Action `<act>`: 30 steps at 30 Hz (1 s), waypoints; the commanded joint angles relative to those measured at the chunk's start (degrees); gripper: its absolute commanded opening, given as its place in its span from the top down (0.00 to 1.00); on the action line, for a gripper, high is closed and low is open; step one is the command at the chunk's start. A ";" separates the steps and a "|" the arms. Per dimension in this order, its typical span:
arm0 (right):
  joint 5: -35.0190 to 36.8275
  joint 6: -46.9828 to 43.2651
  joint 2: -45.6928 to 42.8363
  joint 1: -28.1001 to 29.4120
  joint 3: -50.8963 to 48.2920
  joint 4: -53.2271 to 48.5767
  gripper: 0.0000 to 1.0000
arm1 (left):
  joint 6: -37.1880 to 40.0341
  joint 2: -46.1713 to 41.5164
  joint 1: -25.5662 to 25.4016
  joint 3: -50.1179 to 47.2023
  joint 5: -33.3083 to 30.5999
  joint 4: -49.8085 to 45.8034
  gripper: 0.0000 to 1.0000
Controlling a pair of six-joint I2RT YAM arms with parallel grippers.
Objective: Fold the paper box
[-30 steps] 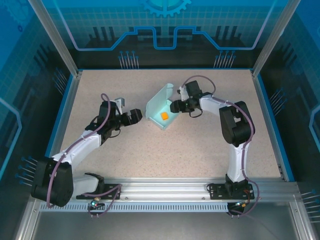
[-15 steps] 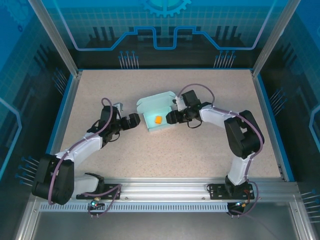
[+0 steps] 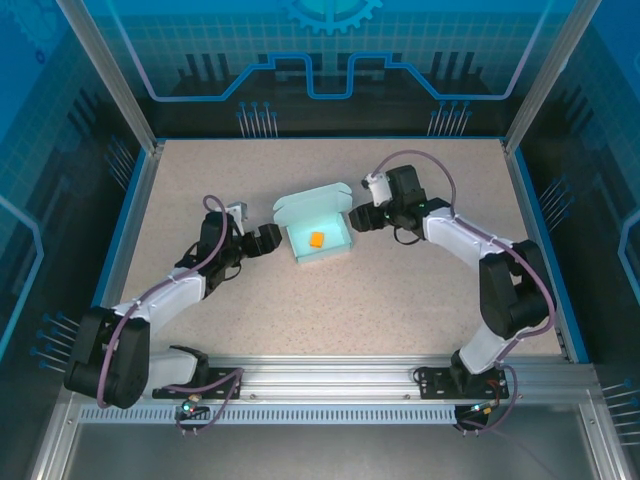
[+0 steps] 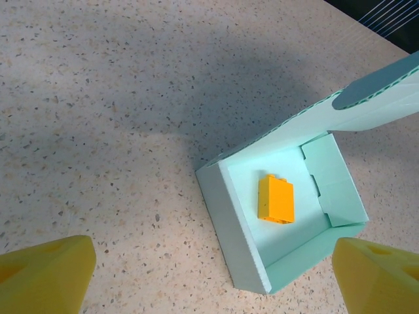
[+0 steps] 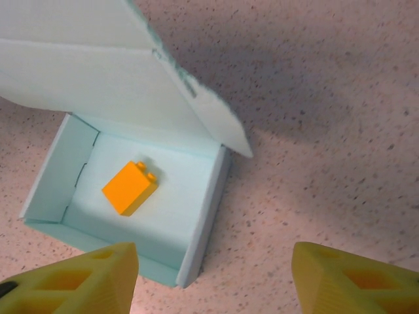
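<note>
Speckled beige table [image 3: 400, 300], both arms reaching in from the near edge. The paper box [image 3: 312, 204] sits upright on the table between the two grippers. It is assembled into a shallow tray, and its lid flap stands open at the far edge.

Left gripper [image 3: 274, 238]: just beside the box's left wall, fingers spread wide, gripping nothing. In the left wrist view the box [image 4: 230, 226] lies ahead of the gripper [image 4: 211, 261], nearer the right-hand yellow finger [image 4: 383, 284] than the left-hand one [image 4: 42, 278]. There is a gap to both.

Right gripper [image 3: 358, 219]: just beside the box's right wall near the lid corner, fingers likewise parted and empty. In the right wrist view the box [image 5: 98, 72] is ahead of the gripper [image 5: 215, 258]. Its near wall runs right up to the left-hand finger [image 5: 72, 281]; cannot tell if they touch. The other finger [image 5: 357, 278] is over bare table.

Small orange block [image 3: 316, 239] lies loose on the box floor, ahead of both finger pairs.
</note>
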 commanded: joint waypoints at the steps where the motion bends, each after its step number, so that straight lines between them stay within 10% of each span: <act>1: -2.54 -6.76 2.44 -0.98 3.57 0.04 0.36 | 0.87 0.41 0.27 -0.19 1.60 2.43 0.06; 16: -8.14 -17.29 13.96 -0.92 15.43 -3.54 0.40 | 1.59 -1.08 0.30 -0.45 0.83 0.44 0.06; 30: -11.22 -19.27 16.74 -0.54 17.43 -4.29 0.70 | 2.28 -0.97 0.28 -0.19 0.20 -0.65 0.05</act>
